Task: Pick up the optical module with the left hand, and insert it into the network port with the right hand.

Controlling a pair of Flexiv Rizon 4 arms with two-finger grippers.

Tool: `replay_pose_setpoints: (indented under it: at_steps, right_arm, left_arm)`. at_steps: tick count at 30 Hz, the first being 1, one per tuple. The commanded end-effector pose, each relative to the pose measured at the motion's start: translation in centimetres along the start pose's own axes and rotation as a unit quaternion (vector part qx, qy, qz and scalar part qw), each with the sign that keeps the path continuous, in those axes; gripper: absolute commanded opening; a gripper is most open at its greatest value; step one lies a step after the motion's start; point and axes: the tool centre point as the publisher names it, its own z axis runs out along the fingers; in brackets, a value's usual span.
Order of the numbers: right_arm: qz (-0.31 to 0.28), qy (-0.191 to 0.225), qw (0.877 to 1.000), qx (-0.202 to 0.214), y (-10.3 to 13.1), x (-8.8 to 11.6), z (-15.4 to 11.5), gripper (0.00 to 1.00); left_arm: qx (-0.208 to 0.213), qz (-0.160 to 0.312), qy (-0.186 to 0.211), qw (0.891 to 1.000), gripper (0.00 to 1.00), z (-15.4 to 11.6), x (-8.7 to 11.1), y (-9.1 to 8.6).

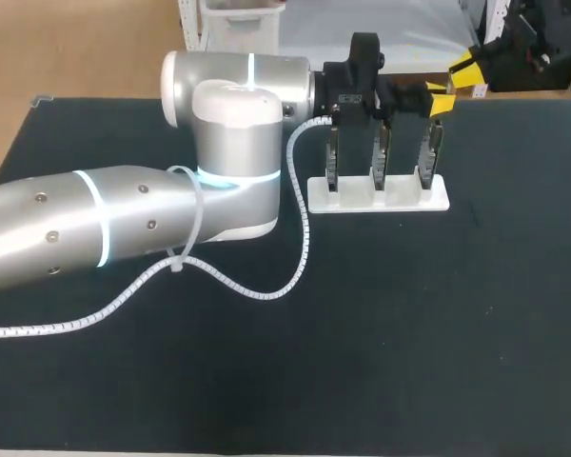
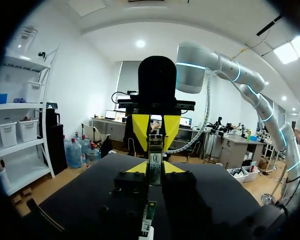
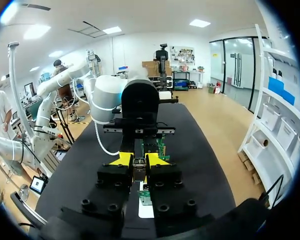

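3 green-board network cards [image 1: 381, 157] standing in 1 white plastic rack [image 1: 400, 202]. The left gripper [image 2: 154, 169] and right gripper [image 3: 139, 161] are both pinched narrow on an optical module above the rack.

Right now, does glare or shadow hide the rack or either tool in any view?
Head view: even light; the left arm shows glare on its silver shell, but the white rack reads clearly. Left wrist view: even light; the right tool is mostly black but reads clearly. Right wrist view: nothing on the table is washed out.
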Motion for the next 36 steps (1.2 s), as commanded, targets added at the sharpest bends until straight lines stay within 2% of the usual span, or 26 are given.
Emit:
replay_pose_setpoints:
  at_steps: [1, 14, 16, 24, 30, 31, 36]
  right_arm:
    - [0.000, 0.000, 1.000, -0.001, 0.1, 0.1, 0.1, 0.00]
    - [-0.002, -0.005, 1.000, 0.004, 0.1, 0.1, 0.1, 0.00]
    - [-0.003, -0.006, 1.000, 0.005, 0.1, 0.1, 0.1, 0.00]
    - [-0.003, -0.007, 1.000, 0.005, 0.0, 0.2, 0.2, 0.00]
    - [-0.005, -0.007, 1.000, 0.006, 0.0, 0.2, 0.1, 0.00]
    - [-0.005, -0.008, 1.000, 0.005, 0.0, 0.2, 0.2, 0.00]
    - [-0.005, -0.009, 1.000, 0.005, 0.0, 0.2, 0.2, 0.00]
  left_arm:
    - [0.000, 0.001, -0.002, 1.000, 1.00, 0.1, 0.0, 0.2]
    - [-0.002, 0.004, 0.001, 1.000, 1.00, -0.1, 0.0, 0.2]
    - [-0.008, 0.006, 0.031, 0.999, 1.00, -0.4, 0.1, 0.2]
    - [-0.016, 0.009, 0.063, 0.998, 1.00, -1.7, 0.7, 0.3]
    - [-0.011, 0.022, 0.106, 0.994, 1.00, -2.6, 1.6, 0.5]
    - [-0.007, 0.010, 0.104, 0.995, 1.00, -2.8, 1.7, 0.5]
    - [-0.011, 0.039, 0.144, 0.989, 1.00, -3.1, 2.0, 0.8]
